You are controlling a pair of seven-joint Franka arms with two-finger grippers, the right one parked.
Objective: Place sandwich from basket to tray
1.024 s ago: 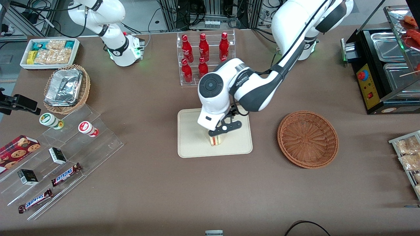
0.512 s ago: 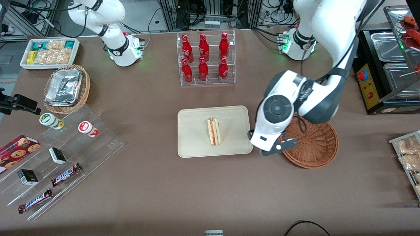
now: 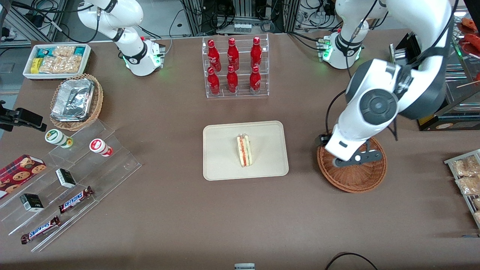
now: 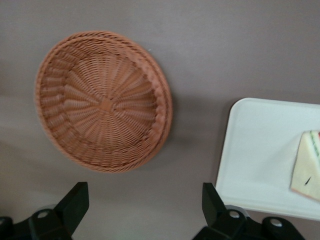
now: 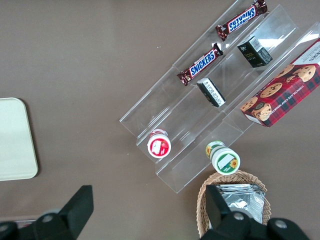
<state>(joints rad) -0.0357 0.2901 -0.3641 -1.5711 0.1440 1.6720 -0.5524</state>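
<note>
Gripper (image 3: pixel 352 159), fingers spread and holding nothing, hangs above the basket (image 3: pixel 352 176); sandwich (image 3: pixel 244 150) lies on the tray (image 3: pixel 221 165).

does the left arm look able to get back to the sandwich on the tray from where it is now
Probably yes. The sandwich lies alone on the tray with nothing over or beside it. The left gripper hangs open above the basket, and only bare table lies between basket and tray.

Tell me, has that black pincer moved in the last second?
Yes. The pincer, open and empty, has left the sandwich on the tray and swung toward the working arm's end, now above the basket.
</note>
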